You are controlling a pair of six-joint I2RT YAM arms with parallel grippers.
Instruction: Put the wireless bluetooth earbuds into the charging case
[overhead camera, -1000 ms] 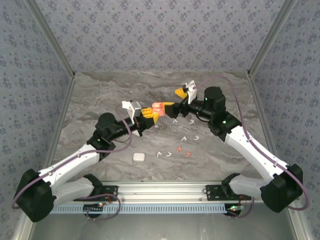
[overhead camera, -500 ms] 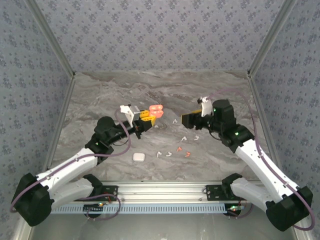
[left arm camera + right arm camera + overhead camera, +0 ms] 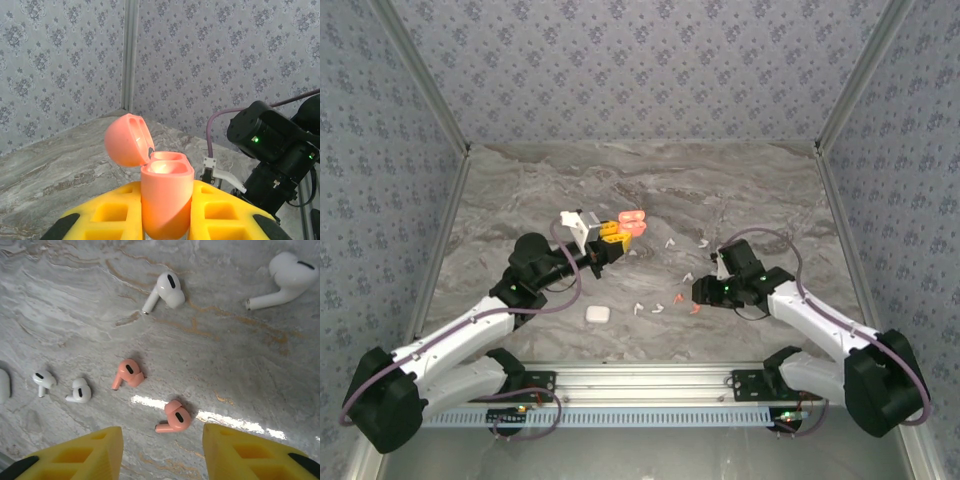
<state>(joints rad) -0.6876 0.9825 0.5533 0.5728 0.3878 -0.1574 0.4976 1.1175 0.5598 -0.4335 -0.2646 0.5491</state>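
Note:
My left gripper (image 3: 166,220) is shut on an orange-pink charging case (image 3: 166,192), upright with its lid (image 3: 129,140) flipped open; both wells look vacant. From above, the case (image 3: 632,222) hangs over the table's middle, held by the left gripper (image 3: 610,232). My right gripper (image 3: 162,450) stands open, low over the table, with nothing between its yellow fingers (image 3: 80,457). Just ahead of them lie two orange earbuds (image 3: 175,417) (image 3: 129,374). In the top view the right gripper (image 3: 700,292) sits beside these orange earbuds (image 3: 678,298). White earbuds (image 3: 165,290) (image 3: 287,277) (image 3: 80,391) lie scattered around.
A closed white case (image 3: 597,314) rests on the marble table (image 3: 520,200) near the left arm. More white earbuds (image 3: 670,241) (image 3: 703,243) lie farther back. Patterned walls enclose the table on three sides.
The right arm pulled away from the held case, swung toward the near side and dropped low over the orange earbuds. The left arm has kept the case almost still.

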